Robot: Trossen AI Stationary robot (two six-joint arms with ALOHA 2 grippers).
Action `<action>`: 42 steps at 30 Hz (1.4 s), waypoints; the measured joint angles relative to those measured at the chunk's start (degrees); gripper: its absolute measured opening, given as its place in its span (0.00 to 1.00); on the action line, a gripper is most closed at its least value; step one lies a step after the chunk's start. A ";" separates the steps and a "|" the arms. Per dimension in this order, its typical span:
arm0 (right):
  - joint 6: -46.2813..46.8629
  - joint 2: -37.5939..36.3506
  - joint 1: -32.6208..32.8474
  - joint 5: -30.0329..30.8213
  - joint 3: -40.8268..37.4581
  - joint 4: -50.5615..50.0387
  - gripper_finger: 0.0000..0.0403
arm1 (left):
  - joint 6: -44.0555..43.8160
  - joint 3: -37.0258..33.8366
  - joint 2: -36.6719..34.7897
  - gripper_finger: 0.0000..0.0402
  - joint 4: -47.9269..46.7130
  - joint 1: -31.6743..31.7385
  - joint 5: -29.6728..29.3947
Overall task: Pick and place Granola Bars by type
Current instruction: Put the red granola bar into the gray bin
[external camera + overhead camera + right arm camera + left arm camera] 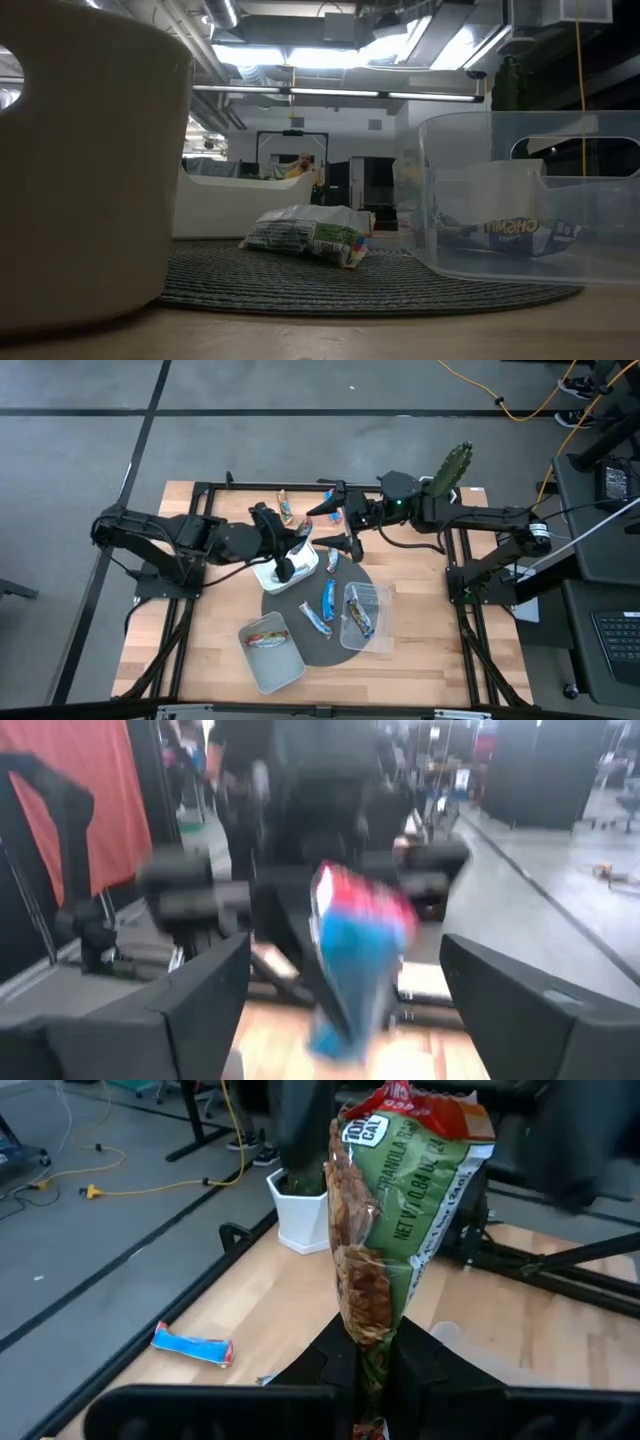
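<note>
Between the right gripper's (345, 995) spread fingers, a blue-and-red wrapped bar (358, 955) is smeared by blur, its print unreadable. The green granola wrapper's (392, 1220) lower end is hidden inside the left gripper (375, 1380), its top cut off.

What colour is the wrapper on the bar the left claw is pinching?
Green with a red top, on the granola bar in the left gripper; clearest in the left wrist view.
</note>
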 joint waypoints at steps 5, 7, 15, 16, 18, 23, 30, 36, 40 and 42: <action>1.13 2.48 -0.22 0.00 2.05 0.51 0.76 | 1.16 0.00 1.65 0.04 1.96 1.63 2.12; 1.03 3.30 -0.22 0.02 2.86 0.23 0.71 | 1.16 0.00 1.86 0.04 1.98 2.05 2.19; -0.38 2.84 -0.26 -1.33 3.39 -3.73 0.50 | 1.17 0.00 0.56 0.04 2.55 2.00 1.50; -0.46 2.82 -0.26 -1.33 3.39 -3.75 0.48 | 1.30 0.00 0.48 0.04 2.82 2.04 1.43; -1.15 2.80 -0.26 -1.36 3.39 -4.15 0.45 | 2.22 0.00 0.51 0.04 3.60 2.04 1.29; -1.82 2.78 -0.26 -1.36 3.39 -4.21 0.38 | 3.15 0.00 0.46 0.04 4.97 2.05 1.85; -1.82 2.78 -0.26 -1.64 3.39 -4.21 0.18 | 3.17 0.00 0.48 0.04 4.77 2.04 2.23; -1.83 2.78 -0.26 -1.92 3.39 -4.20 0.14 | 3.10 0.00 0.48 0.04 4.65 2.04 2.44; -2.00 2.78 -0.26 -2.86 3.39 -4.07 0.27 | 3.09 0.00 0.46 0.04 4.61 2.01 2.46; -2.49 2.78 -0.26 -2.99 3.39 -3.95 0.36 | 3.02 0.00 0.48 0.04 4.51 2.04 2.36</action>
